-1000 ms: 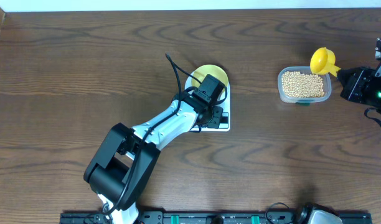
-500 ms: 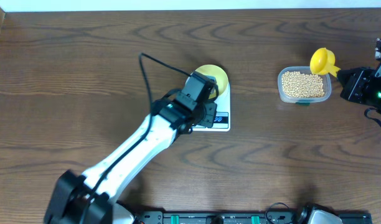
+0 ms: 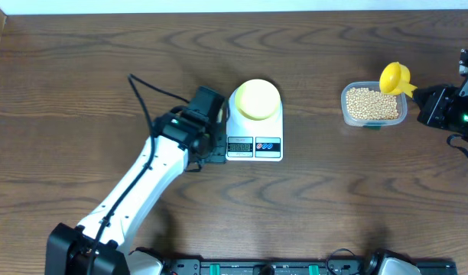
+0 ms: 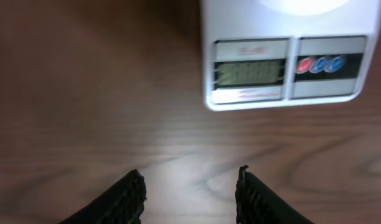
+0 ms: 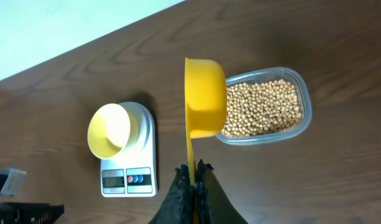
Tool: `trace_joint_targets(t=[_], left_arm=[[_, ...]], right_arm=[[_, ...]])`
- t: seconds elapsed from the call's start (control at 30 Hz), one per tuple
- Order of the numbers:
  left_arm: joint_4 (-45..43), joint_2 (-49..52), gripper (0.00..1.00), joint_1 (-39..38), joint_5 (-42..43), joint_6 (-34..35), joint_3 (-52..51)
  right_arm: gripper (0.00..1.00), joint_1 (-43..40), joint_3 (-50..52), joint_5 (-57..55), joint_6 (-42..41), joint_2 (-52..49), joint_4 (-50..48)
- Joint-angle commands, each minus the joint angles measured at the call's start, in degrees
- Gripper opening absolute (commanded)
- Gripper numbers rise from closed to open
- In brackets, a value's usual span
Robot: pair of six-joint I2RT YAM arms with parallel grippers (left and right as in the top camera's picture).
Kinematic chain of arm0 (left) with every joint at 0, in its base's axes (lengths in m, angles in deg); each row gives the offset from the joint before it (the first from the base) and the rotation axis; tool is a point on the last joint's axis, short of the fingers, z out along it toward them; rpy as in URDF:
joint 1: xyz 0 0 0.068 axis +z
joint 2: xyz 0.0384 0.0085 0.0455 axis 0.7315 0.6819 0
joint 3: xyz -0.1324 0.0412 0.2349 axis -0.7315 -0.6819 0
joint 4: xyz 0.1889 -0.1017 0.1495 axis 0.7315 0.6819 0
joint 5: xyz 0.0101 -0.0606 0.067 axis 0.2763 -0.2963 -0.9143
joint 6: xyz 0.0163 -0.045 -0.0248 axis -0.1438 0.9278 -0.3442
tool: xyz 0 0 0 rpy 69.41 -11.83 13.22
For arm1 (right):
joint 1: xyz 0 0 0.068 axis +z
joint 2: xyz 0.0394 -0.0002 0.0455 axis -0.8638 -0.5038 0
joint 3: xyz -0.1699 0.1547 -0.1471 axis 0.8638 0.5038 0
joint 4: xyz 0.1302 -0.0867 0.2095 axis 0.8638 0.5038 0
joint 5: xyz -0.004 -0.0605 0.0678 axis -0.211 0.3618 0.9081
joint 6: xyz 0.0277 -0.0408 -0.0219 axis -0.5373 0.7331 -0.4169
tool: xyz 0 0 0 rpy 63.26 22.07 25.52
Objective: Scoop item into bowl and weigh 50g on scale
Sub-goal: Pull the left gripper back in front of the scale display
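Calling setup done and filling not yet started.
- Found the bowl (image 3: 257, 99) seated on the scale (image 3: 232, 122) platform, mid-bench (image 3: 104, 69). Looks empty from overhead and from the right wrist.
- Found every bean (image 3: 372, 103) in view inside the clear tub (image 3: 343, 107), well off to the right of the scale. Spotted none in the bowl or loose on the bench.
- Can see the right pincer (image 5: 193, 174) clamped tight on the handle of the yellow scoop (image 5: 204, 93), with the cup end at the tub's edge. It hangs above the beans, not touching them. See no beans in the cup.
- Can see the left pincer (image 4: 190, 193) partly open and gripping nothing, over bare bench just beside the scale's left side, not touching it.
- Cannot read the display, too blurred.

Left to do, judging from this: load the scoop, carry it across, tip into the bowl, then repeat or trim until 50 g shows. So basically the whole dosing part. Worth confirming tare with the bowl on before the first pour.
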Motion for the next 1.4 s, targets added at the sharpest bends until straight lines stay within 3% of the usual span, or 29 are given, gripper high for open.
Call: trace_joint_targets(t=[0.0, 0.13, 0.17, 0.2, 0.43, 0.87, 1.17, 1.37], left_arm=[[0.98, -0.70, 0.52, 1.18, 4.94, -6.58, 0.17], [0.90, -0.70, 0.64, 1.20, 6.54, -8.90, 0.17], [0.92, -0.70, 0.86, 1.20, 5.38, -8.90, 0.17], [0.90, -0.70, 0.91, 1.20, 3.30, -8.90, 0.17], [0.94, -0.70, 0.93, 1.20, -16.17, -8.90, 0.17], [0.92, -0.70, 0.94, 1.20, -15.61, -8.63, 0.17], [0.90, -0.70, 0.94, 1.20, -15.61, -8.63, 0.17], [0.87, -0.70, 0.94, 1.20, -15.65, -8.66, 0.15]], right_arm=[[0.01, -0.17, -0.87, 0.76, 0.76, -0.17, 0.04], [0.01, -0.17, -0.87, 0.76, 2.27, -0.17, 0.07], [0.01, -0.17, -0.87, 0.76, 2.69, -0.17, 0.09], [0.01, -0.17, -0.85, 0.76, 3.02, -0.17, 0.09], [0.01, -0.20, -0.70, 0.76, 7.06, -0.20, 0.07], [0.01, -0.24, -0.63, -2.78, 7.63, -0.17, 0.04], [0.01, -0.72, -0.61, -12.00, 7.58, -0.35, -0.63], [0.01, -2.08, -0.61, -10.99, 6.84, -0.46, -2.14]])
